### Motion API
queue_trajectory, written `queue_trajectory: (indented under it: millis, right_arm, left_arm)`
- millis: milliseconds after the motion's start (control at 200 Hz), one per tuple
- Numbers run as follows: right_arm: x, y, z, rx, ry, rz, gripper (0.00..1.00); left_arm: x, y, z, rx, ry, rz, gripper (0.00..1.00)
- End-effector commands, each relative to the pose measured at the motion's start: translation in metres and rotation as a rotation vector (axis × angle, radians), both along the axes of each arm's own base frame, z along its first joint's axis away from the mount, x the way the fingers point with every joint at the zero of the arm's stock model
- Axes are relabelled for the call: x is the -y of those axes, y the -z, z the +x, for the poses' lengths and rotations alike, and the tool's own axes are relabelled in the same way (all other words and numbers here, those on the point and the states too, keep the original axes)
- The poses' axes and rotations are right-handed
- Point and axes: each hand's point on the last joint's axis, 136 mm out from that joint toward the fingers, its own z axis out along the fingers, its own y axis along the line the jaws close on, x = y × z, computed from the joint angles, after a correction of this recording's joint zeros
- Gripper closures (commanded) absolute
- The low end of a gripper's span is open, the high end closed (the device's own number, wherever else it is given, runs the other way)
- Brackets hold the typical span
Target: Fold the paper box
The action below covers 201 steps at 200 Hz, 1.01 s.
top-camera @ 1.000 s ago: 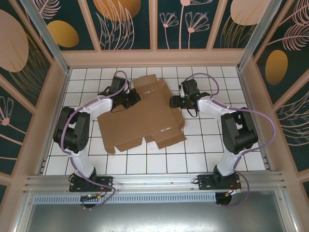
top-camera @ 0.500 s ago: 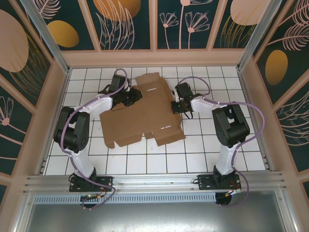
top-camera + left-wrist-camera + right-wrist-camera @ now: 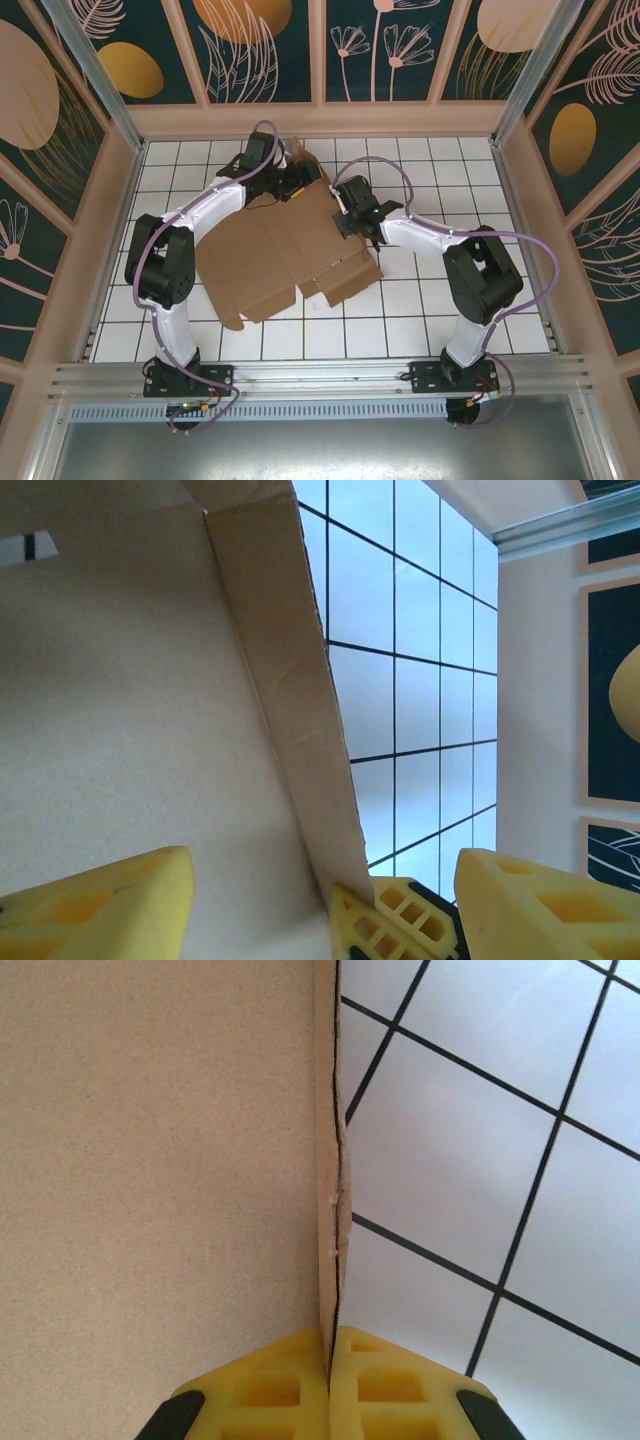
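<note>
As wrist views reveal, right fingers [image 3: 270, 1392] pinch the paper box [image 3: 150, 1160] edge, left fingers [image 3: 100, 905] spread.

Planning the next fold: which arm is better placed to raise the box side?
Right: its hand grips the paper box by its edge; the left hand is open astride a flap.

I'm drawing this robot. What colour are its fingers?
Yellow. The fingers show best in the right wrist view.
</note>
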Motion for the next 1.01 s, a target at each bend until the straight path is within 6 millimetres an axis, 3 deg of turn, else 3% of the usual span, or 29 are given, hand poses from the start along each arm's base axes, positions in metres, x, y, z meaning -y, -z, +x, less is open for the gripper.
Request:
queue_trajectory:
  millis: [0,240,626,1001]
  right_arm:
    - [-0.003,-0.032,0.009,0.102,0.002,-0.030,0.94]
    - [-0.008,-0.049,0.010,0.157,0.013,-0.058,0.93]
    - [-0.014,-0.058,0.010,0.232,0.033,-0.141,0.93]
    - [-0.019,-0.063,0.009,0.317,0.066,-0.289,0.93]
  left_arm:
    - [0.006,0.008,0.003,-0.049,0.000,-0.008,0.32]
    - [0.011,0.015,0.015,-0.089,-0.044,0.009,0.35]
    - [0.023,0.013,0.033,-0.097,-0.061,0.003,0.36]
    - [0.032,0.011,0.032,-0.093,-0.047,-0.010,0.65]
